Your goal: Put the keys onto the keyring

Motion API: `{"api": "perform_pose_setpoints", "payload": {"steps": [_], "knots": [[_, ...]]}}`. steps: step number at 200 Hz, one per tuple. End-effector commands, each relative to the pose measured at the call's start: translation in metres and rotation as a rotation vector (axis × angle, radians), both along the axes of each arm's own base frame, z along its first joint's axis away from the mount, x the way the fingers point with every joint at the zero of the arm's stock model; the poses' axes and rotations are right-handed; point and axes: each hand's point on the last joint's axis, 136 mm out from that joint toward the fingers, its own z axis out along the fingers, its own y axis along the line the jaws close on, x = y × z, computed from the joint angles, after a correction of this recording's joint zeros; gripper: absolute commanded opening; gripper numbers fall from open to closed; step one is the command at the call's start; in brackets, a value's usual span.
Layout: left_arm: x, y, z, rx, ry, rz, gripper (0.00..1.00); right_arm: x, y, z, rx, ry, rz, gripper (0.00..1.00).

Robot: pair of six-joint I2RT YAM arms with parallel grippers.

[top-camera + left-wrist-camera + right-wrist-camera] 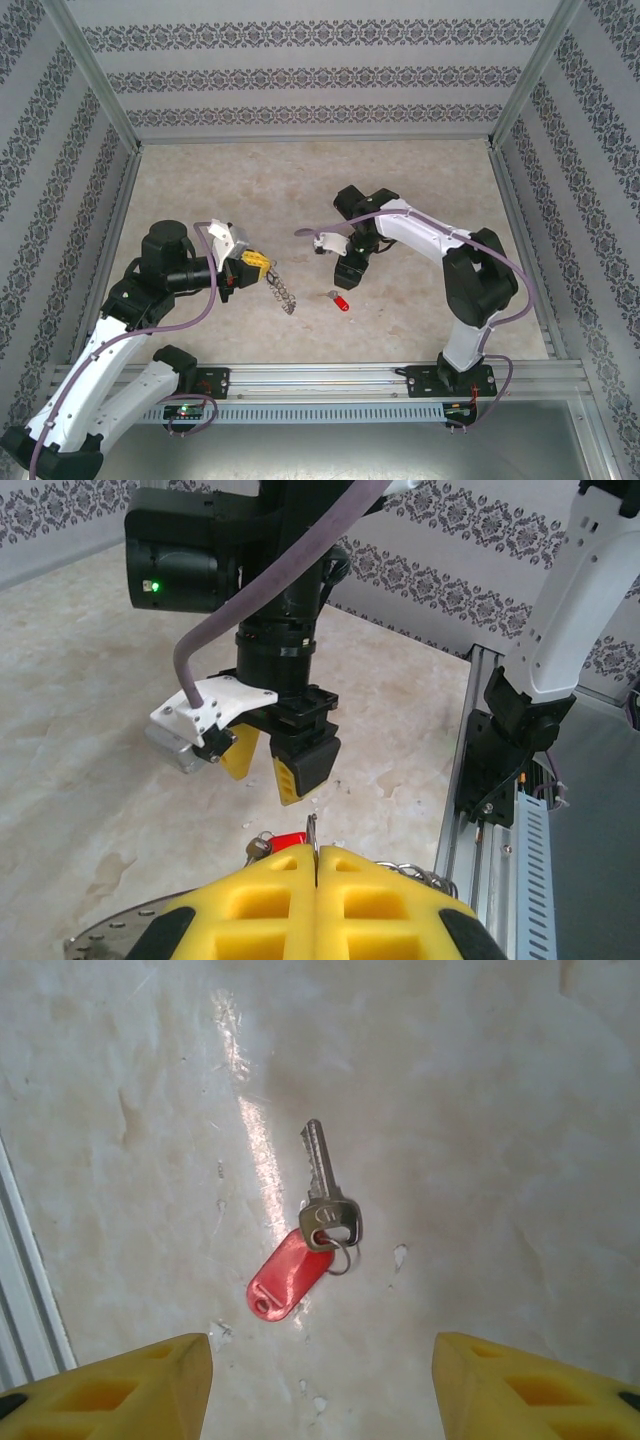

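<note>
**Right pincer** (320,1365): open. Its two yellow fingers (130,1380) stand wide apart and point straight down at the desk (200,180), touching nothing.

**Keys** (322,1205): flat on the desk, directly below the gap between those fingers. They consist of one silver key on a small loop and a red tag (285,1282). The key blade points away from the tag. In the top view the set lies near the middle of the desk's width, towards the near edge.

**Left pincer** (316,858): closed. The yellow fingers are pressed together on a thin metal edge of the keyring (284,290). The keyring hangs from the fingertips towards the desk, between the left pincer and the keys, well clear of the tag.

**Obstructions:** in the left wrist view the right pincer hangs directly ahead of the left fingertips, with the tag on the desk between them. A purple cable (262,595) loops down the right wrist beside its white camera mount (210,712).

**Surroundings:** an aluminium rail (330,378) carrying both arm bases runs along the near edge. Patterned walls (320,75) close off the other three sides.
</note>
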Motion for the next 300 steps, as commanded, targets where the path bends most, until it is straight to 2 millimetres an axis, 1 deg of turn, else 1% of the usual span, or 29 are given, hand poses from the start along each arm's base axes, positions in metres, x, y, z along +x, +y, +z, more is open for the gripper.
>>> {"api": "perform_pose_setpoints", "payload": {"steps": [1, 40, 73, 94, 112, 148, 188, 208, 221, 245, 300], "knots": [[-0.001, 0.001, 0.016, -0.044, -0.051, -0.006, 0.00, -0.001, 0.008, -0.011, 0.039, 0.008, 0.073, 0.59], [-0.001, 0.004, 0.016, -0.051, -0.049, 0.012, 0.00, -0.004, 0.010, -0.038, -0.011, 0.008, 0.105, 0.57], [-0.002, 0.007, 0.015, -0.055, -0.048, 0.026, 0.00, -0.004, 0.005, -0.048, -0.041, -0.004, 0.125, 0.57], [-0.002, 0.008, 0.017, -0.060, -0.051, 0.028, 0.00, -0.006, 0.002, -0.059, -0.087, -0.015, 0.149, 0.56], [-0.001, 0.009, 0.017, -0.063, -0.052, 0.031, 0.00, -0.003, 0.003, -0.062, -0.087, -0.035, 0.141, 0.56], [0.001, 0.009, 0.017, -0.068, -0.049, 0.030, 0.00, -0.013, -0.003, -0.072, -0.134, -0.029, 0.167, 0.53], [0.002, 0.010, 0.016, -0.070, -0.047, 0.033, 0.00, -0.016, 0.000, -0.075, -0.137, -0.027, 0.168, 0.51], [0.002, 0.010, 0.017, -0.071, -0.049, 0.034, 0.00, -0.017, 0.000, -0.077, -0.144, -0.019, 0.174, 0.48], [0.002, 0.010, 0.017, -0.070, -0.047, 0.035, 0.00, -0.018, 0.000, -0.077, -0.149, -0.016, 0.178, 0.44], [0.002, 0.011, 0.017, -0.069, -0.048, 0.038, 0.00, -0.025, 0.000, -0.078, -0.160, -0.006, 0.193, 0.41], [0.002, 0.011, 0.015, -0.066, -0.043, 0.038, 0.00, -0.041, 0.000, -0.079, -0.169, 0.013, 0.206, 0.40]]}}
